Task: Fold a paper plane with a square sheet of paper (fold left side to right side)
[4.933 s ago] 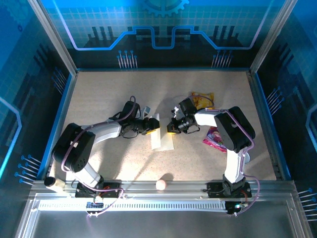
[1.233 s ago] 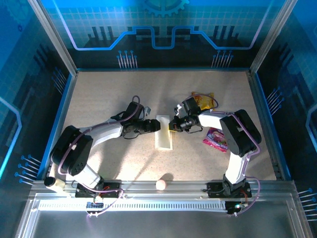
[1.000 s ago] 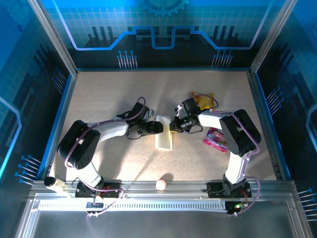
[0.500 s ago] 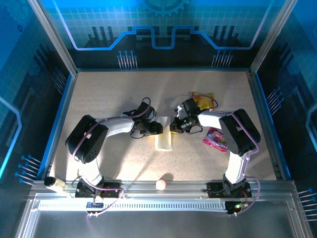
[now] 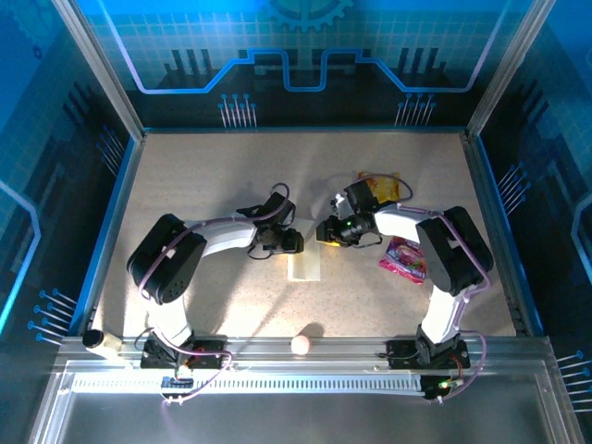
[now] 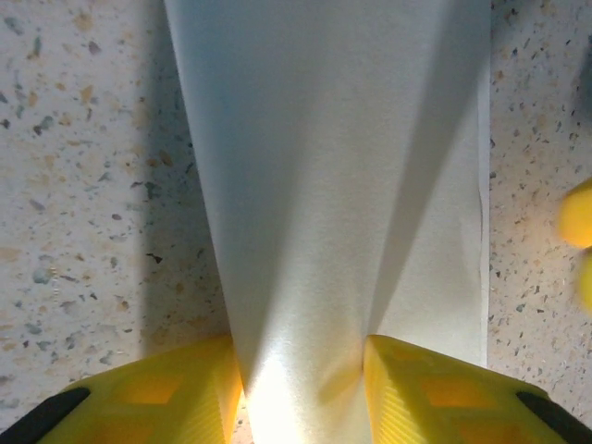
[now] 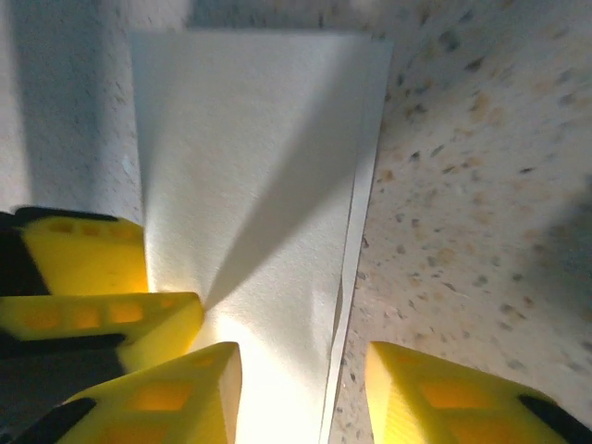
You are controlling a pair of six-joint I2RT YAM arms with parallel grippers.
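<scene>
The square sheet of paper (image 5: 303, 265) lies mid-table as a narrow, creased white strip. My left gripper (image 5: 293, 242) comes at its middle from the left. In the left wrist view both yellow fingers (image 6: 166, 393) press against a raised ridge of the paper (image 6: 324, 166), but my left gripper (image 6: 301, 398) is still part open. My right gripper (image 5: 325, 231) stands just right of the same spot. In the right wrist view my right gripper (image 7: 301, 398) is open. It straddles the right edge of the paper (image 7: 250, 157), one finger over the sheet and one over the table.
A yellow snack packet (image 5: 379, 188) lies behind the right arm and a pink wrapper (image 5: 404, 259) beside its forearm. A small pale ball (image 5: 302, 344) rests at the front rail. The speckled table (image 5: 203, 176) has free room at the back left.
My right gripper has gone from shut to open, letting go of the paper. My left gripper has narrowed onto the paper's ridge, and the left arm has swung further right.
</scene>
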